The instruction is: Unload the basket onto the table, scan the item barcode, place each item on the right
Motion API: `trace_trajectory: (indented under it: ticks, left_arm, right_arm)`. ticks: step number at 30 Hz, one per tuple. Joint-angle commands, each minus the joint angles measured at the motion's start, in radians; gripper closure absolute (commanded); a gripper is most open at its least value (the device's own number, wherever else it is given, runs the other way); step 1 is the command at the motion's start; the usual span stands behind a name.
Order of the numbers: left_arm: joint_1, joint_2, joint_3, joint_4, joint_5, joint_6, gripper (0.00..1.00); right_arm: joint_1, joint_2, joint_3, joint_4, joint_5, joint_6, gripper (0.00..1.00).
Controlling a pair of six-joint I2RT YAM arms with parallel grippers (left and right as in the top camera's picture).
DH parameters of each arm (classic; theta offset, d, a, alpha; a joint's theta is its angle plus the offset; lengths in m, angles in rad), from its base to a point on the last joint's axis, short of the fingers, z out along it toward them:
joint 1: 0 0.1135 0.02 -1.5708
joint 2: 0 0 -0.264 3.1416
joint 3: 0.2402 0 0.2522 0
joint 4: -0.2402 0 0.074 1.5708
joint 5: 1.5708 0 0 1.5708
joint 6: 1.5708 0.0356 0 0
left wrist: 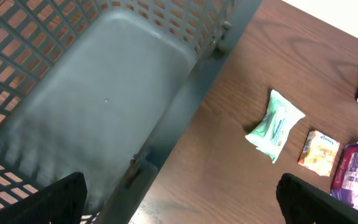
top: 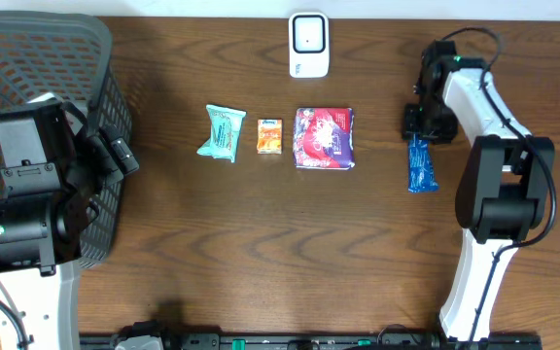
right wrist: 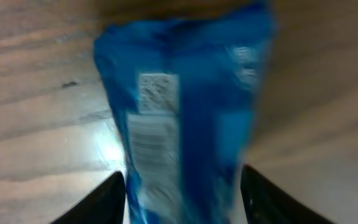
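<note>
The blue packet (top: 421, 167) lies flat on the desk (top: 261, 243) toward its right edge, long axis running from far edge to near edge, well to the right of the other goods. The right gripper (top: 426, 122) sits low over the packet's far end. In the right wrist view its two fingers (right wrist: 101, 199) stand apart with the packet between them, printed barcode and a small square code facing the camera. The picture is blurred, and the fingers sit so close to the packet's sides that I cannot tell whether they press it or merely flank it. The white scanner (top: 308, 44) stands at the far edge of the desk near its middle, apart from the packet and to its left. In a row across the middle of the desk lie a teal packet (top: 223, 133), a small orange packet (top: 269, 136) and a red-and-purple packet (top: 325, 138), each just beside the next without touching. A grey mesh basket (top: 27, 44) fills the far left corner. The left gripper (left wrist: 180, 180) hangs above the basket's rim with its jaws spread wide and nothing between them.
</note>
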Motion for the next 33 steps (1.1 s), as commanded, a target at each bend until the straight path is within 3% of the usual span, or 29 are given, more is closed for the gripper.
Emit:
trace_trajectory:
  ticks: [1,5,11,17,20,23,33]
  left_arm:
    - [0.004,0.001,0.019,-0.003,-0.009,-0.005,0.02]
    - [0.004,0.001,0.019,-0.003,-0.009,-0.005,0.02]
    - [0.004,0.001,0.019,-0.003,-0.009,-0.005,0.02]
    - [0.004,0.001,0.019,-0.003,-0.009,-0.005,0.02]
    - [0.004,0.001,0.019,-0.003,-0.009,-0.005,0.02]
    - [0.004,0.001,0.019,-0.003,-0.009,-0.005,0.02]
    - [0.004,0.001,0.019,-0.003,-0.009,-0.005,0.02]
  right_arm:
    - [-0.001,-0.004,-0.048,0.099,-0.061,-0.04,0.46]
    - [0.01,-0.004,-0.038,0.218,-0.118,-0.048,0.48]
    - [0.019,-0.004,0.101,0.224,-0.177,-0.045,0.54]
    - [0.019,-0.004,0.282,0.119,-0.148,-0.035,0.74]
    - [0.014,-0.004,0.336,0.055,-0.1,-0.037,0.69]
    - [0.013,-0.001,0.325,-0.01,-0.102,-0.09,0.51]
    - [0.013,0.003,0.093,-0.029,-0.109,-0.109,0.5]
